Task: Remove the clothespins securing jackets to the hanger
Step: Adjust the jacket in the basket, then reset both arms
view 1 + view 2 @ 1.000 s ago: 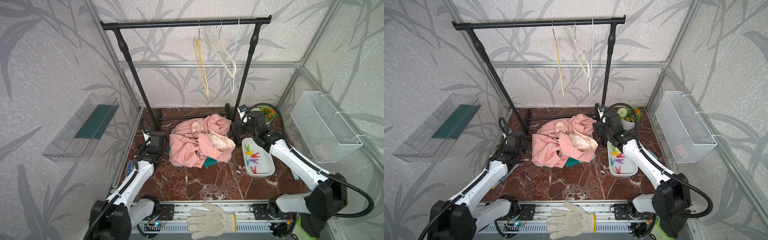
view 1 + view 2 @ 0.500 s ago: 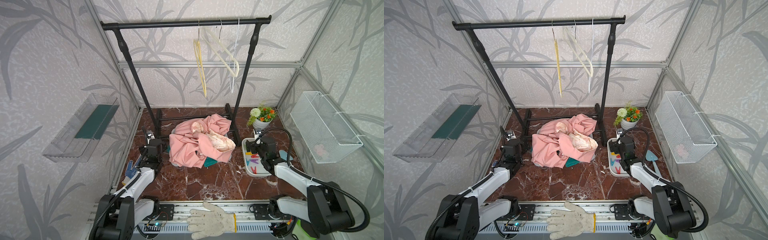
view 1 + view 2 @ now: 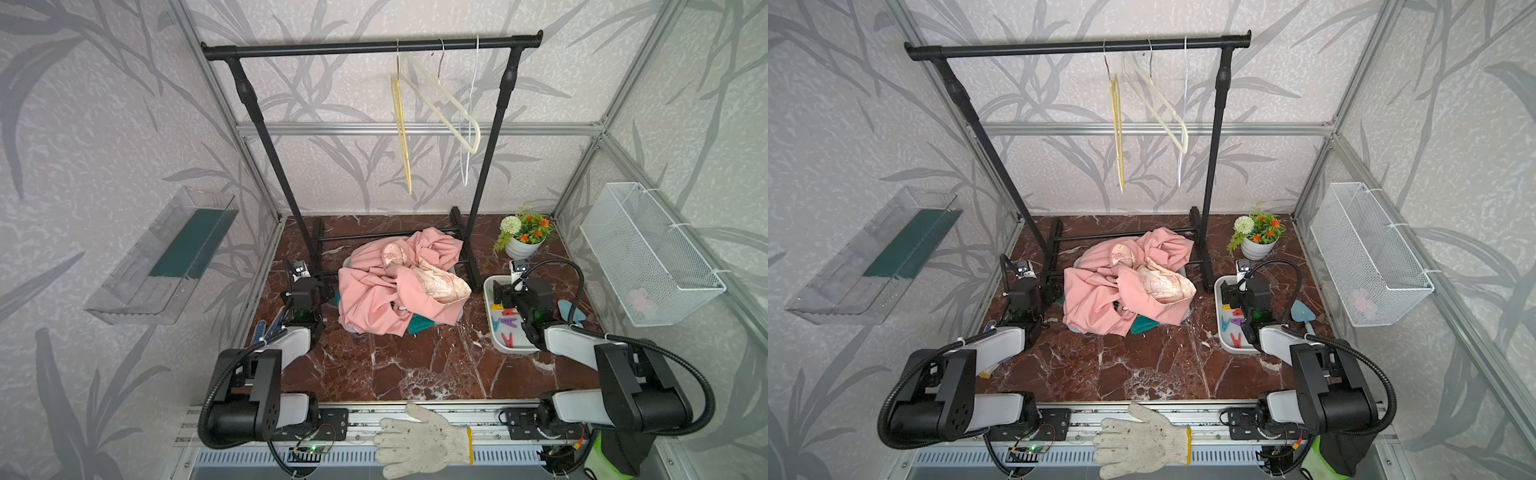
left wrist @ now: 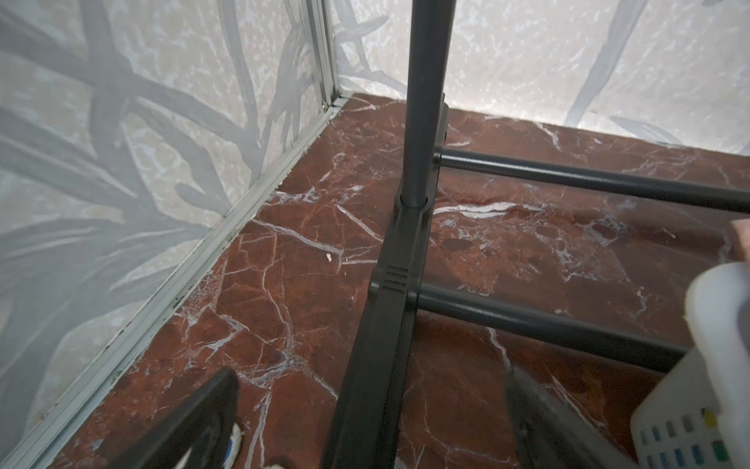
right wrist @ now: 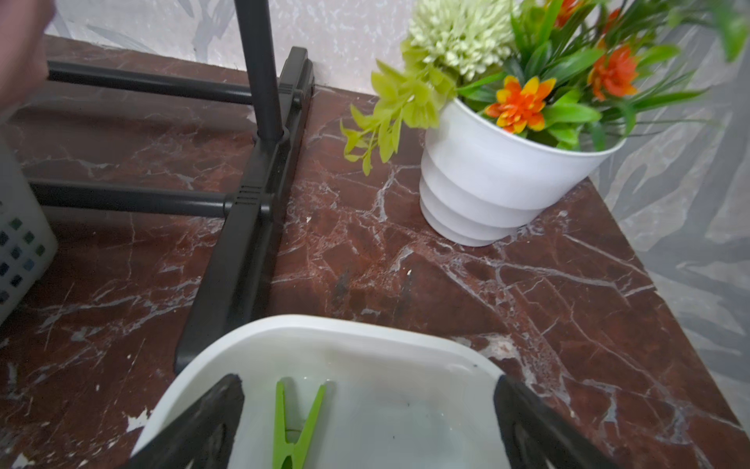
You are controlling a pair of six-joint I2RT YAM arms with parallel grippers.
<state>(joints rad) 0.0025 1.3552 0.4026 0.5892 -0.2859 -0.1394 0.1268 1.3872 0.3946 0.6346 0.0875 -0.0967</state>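
Observation:
The jackets [image 3: 399, 286] lie in a crumpled pink heap under the rack in both top views, cream lining up, a teal edge [image 3: 419, 326] showing beneath. Three hangers [image 3: 440, 104] hang bare on the rail. Several clothespins [image 3: 505, 322] lie in a white tray [image 3: 511, 349]; the right wrist view shows a green clothespin [image 5: 296, 422] there. My right gripper [image 5: 367, 390] hovers open over the tray's far end [image 3: 500, 293], holding nothing. At the rack's left foot my left gripper [image 4: 371, 377] stands open and empty [image 3: 309, 291].
The rack's black foot [image 4: 389, 304] and crossbars lie just ahead of the left gripper, next to a white laundry basket [image 4: 690, 385]. A flower pot [image 5: 499, 186] stands behind the tray, a blue trowel [image 3: 571, 309] to its right. A work glove [image 3: 424, 440] rests on the front rail.
Both arms have folded at the elbows. The right gripper left the rack's right post and now sits over the tray. The hangers sway slightly.

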